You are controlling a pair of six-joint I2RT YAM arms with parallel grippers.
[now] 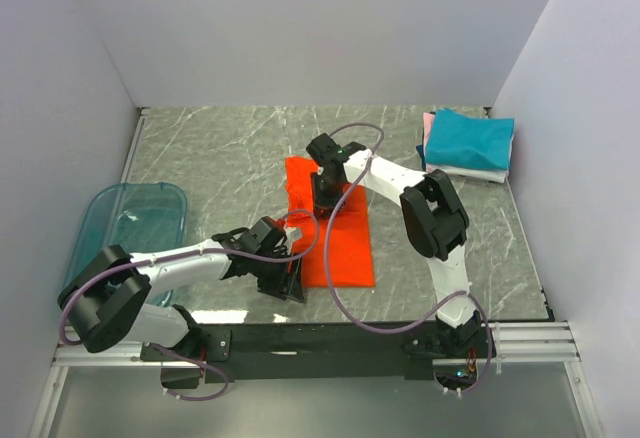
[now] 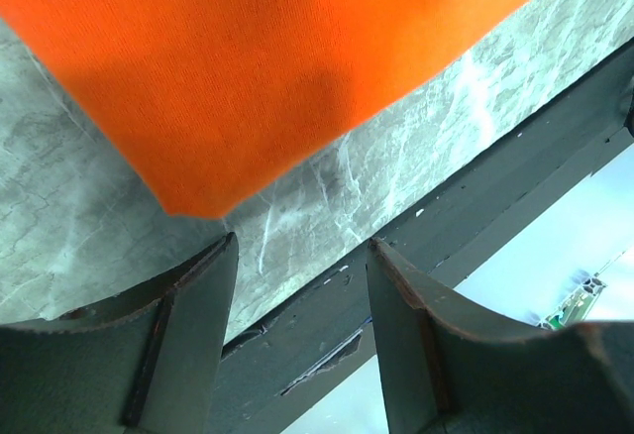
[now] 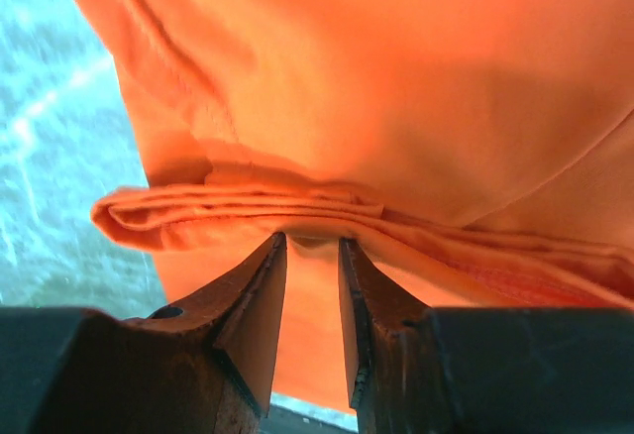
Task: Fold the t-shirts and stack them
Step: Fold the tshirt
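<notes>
The orange-red t-shirt [image 1: 337, 243] lies flat in the middle of the table as a long strip. My right gripper [image 1: 326, 196] is over its far part. In the right wrist view its jaws stand close together but not yet closed, with a thick layered fold of the orange t-shirt [image 3: 248, 206] at their tips [image 3: 313, 243]. My left gripper [image 1: 287, 284] is at the shirt's near left corner, just off the cloth. In the left wrist view it [image 2: 302, 256] is open and empty, with the orange corner [image 2: 198, 191] just beyond its fingertips. Folded teal, pink and white t-shirts [image 1: 468, 141] are stacked at the far right.
A translucent blue-green bin [image 1: 130, 223] stands at the left edge of the table. The black rail [image 1: 380, 333] of the table's near edge runs just behind the left gripper and shows in the left wrist view [image 2: 475, 196]. White walls enclose the table.
</notes>
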